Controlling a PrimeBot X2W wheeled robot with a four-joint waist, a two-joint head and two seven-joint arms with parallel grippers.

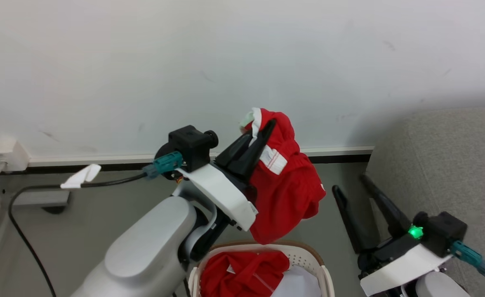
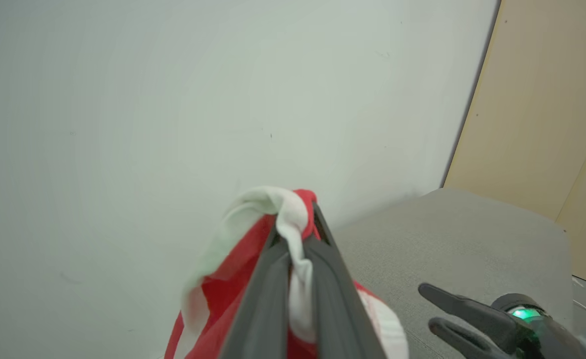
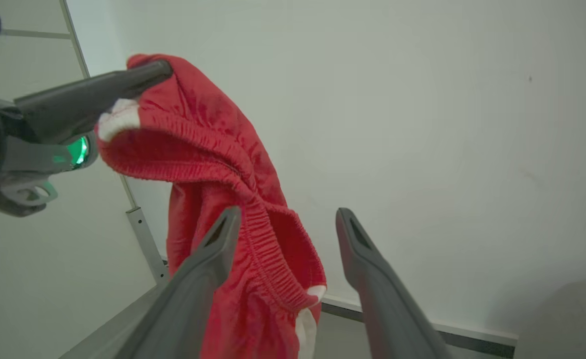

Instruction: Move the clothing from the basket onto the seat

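Left tool (image 1: pixel 263 130) nearest: pinches trimmed edge of red garment (image 1: pixel 286 194), dangles it clear above basket (image 1: pixel 308 251). Holds right tool (image 1: pixel 349 182) spread, empty, beside sofa (image 1: pixel 444 165). Seems mid-carry. Calls next for right tool to grip garment, then left to release. Leaves second red garment (image 1: pixel 242 270) in basket.

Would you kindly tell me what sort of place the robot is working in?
Likely a home-style room, perhaps a mock-up: a grey sofa by a bare white wall, and a laundry basket holding red clothing on the floor.
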